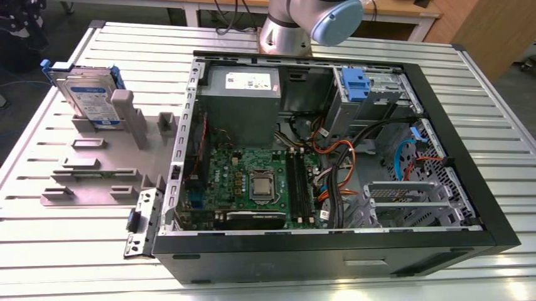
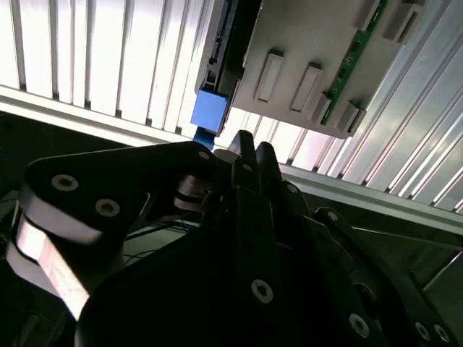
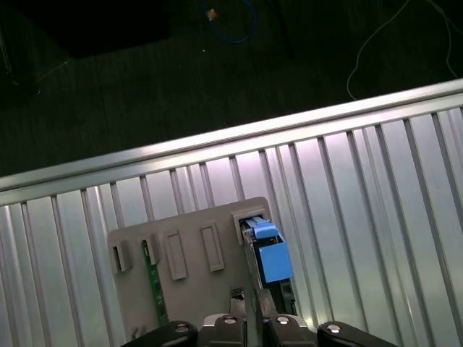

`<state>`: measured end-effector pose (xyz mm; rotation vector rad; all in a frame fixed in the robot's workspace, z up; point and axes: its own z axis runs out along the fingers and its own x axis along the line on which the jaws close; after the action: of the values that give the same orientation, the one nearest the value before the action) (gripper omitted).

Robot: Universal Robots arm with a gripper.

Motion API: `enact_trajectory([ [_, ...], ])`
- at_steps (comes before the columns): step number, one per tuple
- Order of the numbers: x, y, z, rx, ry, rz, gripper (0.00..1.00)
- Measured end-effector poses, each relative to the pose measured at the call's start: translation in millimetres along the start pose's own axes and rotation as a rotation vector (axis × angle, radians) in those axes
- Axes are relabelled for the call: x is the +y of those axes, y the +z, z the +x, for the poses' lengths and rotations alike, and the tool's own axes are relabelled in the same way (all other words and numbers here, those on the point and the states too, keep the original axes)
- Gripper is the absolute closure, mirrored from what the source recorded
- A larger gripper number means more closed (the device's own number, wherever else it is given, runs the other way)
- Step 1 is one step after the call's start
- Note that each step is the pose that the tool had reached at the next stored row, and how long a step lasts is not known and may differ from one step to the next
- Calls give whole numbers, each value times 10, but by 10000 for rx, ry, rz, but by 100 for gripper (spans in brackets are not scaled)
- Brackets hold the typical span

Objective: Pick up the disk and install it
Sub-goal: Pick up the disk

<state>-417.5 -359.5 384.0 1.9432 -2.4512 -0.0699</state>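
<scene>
One silver disk (image 1: 86, 94), flat and rectangular with a blue-and-white label and blue plastic side rails, stands on edge in one grey plastic holder (image 1: 117, 153). The holder rests on the ribbed metal table (image 1: 67, 238), at the exterior view's left of one open black computer case (image 1: 335, 257).

The exterior view takes in the case's green motherboard (image 1: 251, 182), its grey metal power box (image 1: 243, 103) and the arm (image 1: 293, 28) rising behind the case.

Both wrist views look down on the holder's raised rectangular slots. There the disk's blue rail end (image 3: 273, 260) juts up, and one thin green circuit strip (image 3: 153, 282) sits in a slot nearby.

The second wrist view shows the black gripper (image 2: 252, 144), its two jaws clenched together on nothing, apart from the disk.
</scene>
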Motion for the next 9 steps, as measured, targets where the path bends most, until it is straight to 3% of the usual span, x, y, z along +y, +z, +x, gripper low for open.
enact_trajectory([
  [4, 5, 11, -24, 3, -112, 1, 65],
  [5, 5, 15, -24, 10, -267, -3, 65],
  [8, 4, 29, -24, 35, -813, -14, 47],
  [9, 4, 36, -24, 43, -999, -18, 47],
])
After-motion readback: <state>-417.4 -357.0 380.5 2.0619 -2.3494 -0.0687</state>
